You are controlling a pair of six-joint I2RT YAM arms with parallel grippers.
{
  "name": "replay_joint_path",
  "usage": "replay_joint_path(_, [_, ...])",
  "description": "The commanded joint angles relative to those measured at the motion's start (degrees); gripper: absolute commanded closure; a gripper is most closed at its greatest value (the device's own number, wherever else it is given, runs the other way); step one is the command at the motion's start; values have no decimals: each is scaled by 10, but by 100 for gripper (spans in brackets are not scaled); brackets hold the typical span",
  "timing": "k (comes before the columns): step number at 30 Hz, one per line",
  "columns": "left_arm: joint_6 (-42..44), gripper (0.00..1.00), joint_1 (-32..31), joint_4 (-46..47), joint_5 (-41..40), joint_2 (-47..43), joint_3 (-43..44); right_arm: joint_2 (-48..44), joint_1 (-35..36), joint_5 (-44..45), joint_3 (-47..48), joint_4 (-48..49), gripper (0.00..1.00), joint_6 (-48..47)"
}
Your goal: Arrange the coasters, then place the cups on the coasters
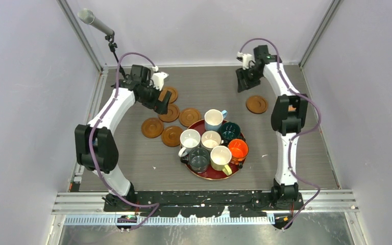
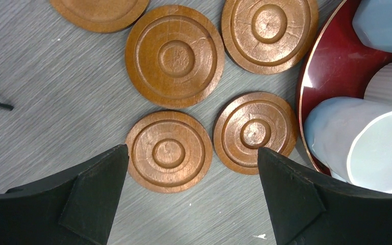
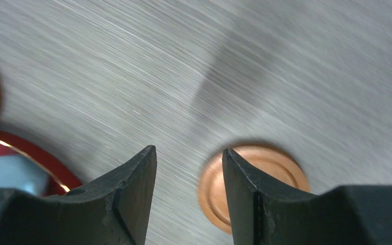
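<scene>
Several brown coasters (image 1: pixel 172 136) lie clustered left of the dark red tray (image 1: pixel 212 176); two more coasters lie at the right. Several cups (image 1: pixel 211 139) stand together on the tray. My left gripper (image 1: pixel 161 101) hovers open over the cluster, and in the left wrist view its gripper (image 2: pixel 193 150) spans two coasters (image 2: pixel 169 152) (image 2: pixel 255 132) without touching them. My right gripper (image 1: pixel 244 84) is raised at the back, a little right of the middle. In the right wrist view that gripper (image 3: pixel 189 149) is open and holds nothing, and a coaster (image 3: pixel 280 166) lies on the table partly behind one finger.
A microphone on a stand (image 1: pixel 94 23) rises at the back left corner. Metal frame rails (image 1: pixel 204 196) run along the near edge, and grey walls enclose the table. The tray rim (image 2: pixel 309 76) and a pale cup (image 2: pixel 367 145) sit close to the left gripper's right finger.
</scene>
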Motion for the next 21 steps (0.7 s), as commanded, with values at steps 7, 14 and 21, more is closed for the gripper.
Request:
replay_joint_path(7, [57,18,-57,45,35,116,86,36,83,-77,94,21,44,49])
replay_joint_path(14, [105,22,-103,43,12,227,189,23,83,-70,76,23,44,57])
replay_joint_path(21, [148,29,-140,39,-11,298,236,2,73,-60,37,23,44,54])
